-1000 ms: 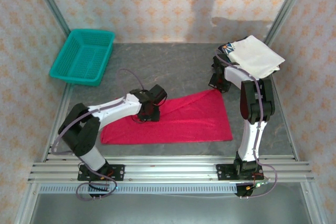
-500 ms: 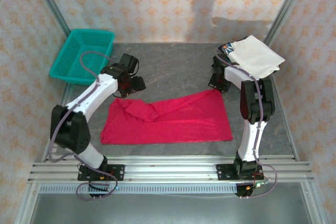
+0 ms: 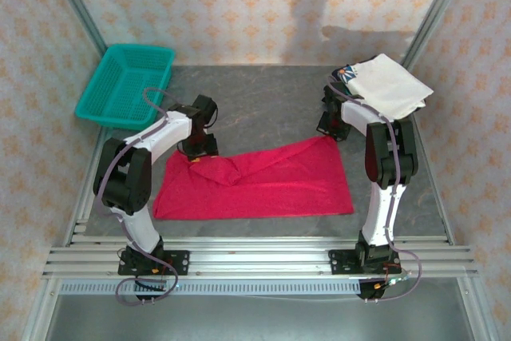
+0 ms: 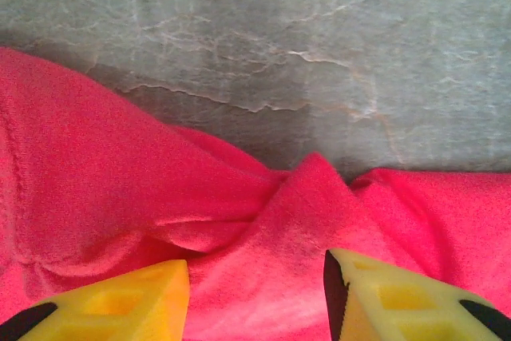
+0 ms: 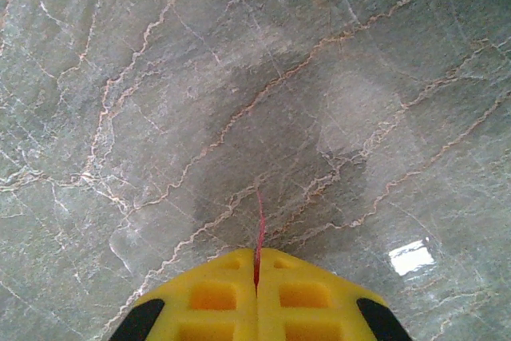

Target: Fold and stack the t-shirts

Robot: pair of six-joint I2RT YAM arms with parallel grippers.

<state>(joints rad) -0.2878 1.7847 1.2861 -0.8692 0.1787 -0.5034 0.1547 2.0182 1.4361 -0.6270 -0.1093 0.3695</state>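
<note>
We find no text, label, brand or number that we can read. The dark t-shirt under the white t-shirt, at the far right corner of the worktop, carries a teal-and-white print, too small for us to make out.

Fuzzy matt red cloth t-shirt lies on a glossy, veined stone-look table.

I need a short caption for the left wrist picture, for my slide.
Left gripper, jaws apart, over a raised fold of the red t-shirt on the grey marbled table.
</note>
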